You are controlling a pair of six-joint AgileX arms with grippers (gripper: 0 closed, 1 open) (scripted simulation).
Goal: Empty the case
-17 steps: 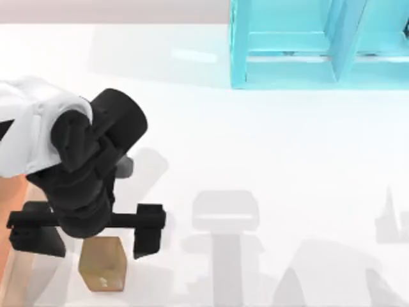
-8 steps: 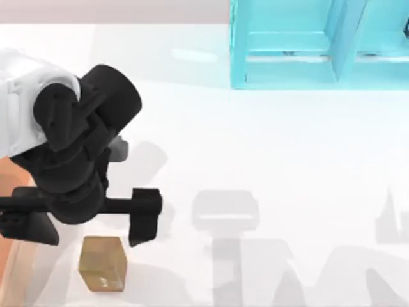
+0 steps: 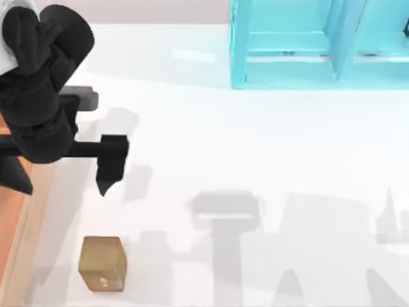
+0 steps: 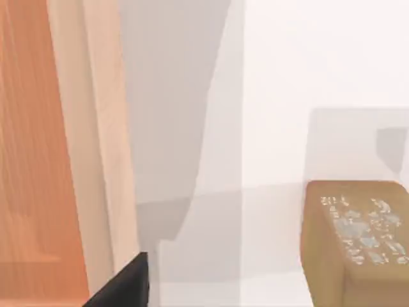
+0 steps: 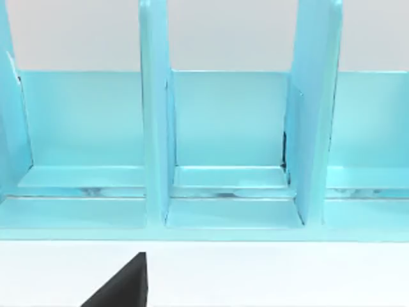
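One tan cube [image 3: 101, 263] sits lower left beside one case [image 3: 13, 211]; left gripper [image 3: 61, 167] spread apart, empty, above.

In your left wrist view you see the case [image 4: 38, 147] running along one side: its orange-brown wooden floor, then the lighter tan raised rim bordering it. Beyond the rim lies the white table [image 4: 307, 64], crossed by soft grey shadows. A small tan cube [image 4: 354, 246] sits on that table, well apart from the case's rim, with pale speckled markings on its upper face. One black fingertip of the left gripper [image 4: 124, 288] juts into the picture just beside the rim, touching nothing you can make out.
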